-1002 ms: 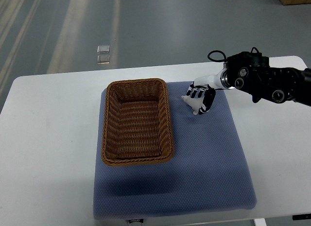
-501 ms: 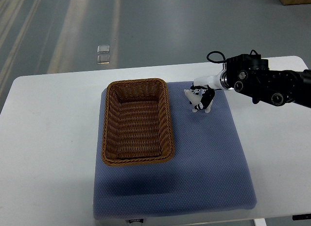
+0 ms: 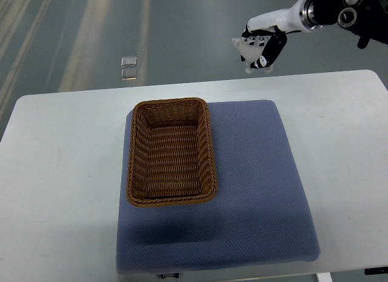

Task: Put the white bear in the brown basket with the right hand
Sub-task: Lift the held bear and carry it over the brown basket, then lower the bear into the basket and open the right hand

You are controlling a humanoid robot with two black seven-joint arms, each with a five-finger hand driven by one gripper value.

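Hanging in the right hand [image 3: 262, 50], the white bear [image 3: 247, 50] was well clear of the table [image 3: 54, 173], above and beyond its far edge in the top view. Your hand's dark fingers [image 3: 267, 51] were curled around the bear's right side, so the grasp was made and the bear was lifted. Judged from this, you were in the carry step, with the drop not yet done. The bear's long axis ran diagonally in the view, from upper left to lower right; which end was the head could not be told at this size. The brown basket [image 3: 171, 152] sat empty on the blue mat [image 3: 254, 191], to the near left of the hand. Your next move called for travel toward the basket's opening before releasing. No left hand was seen.
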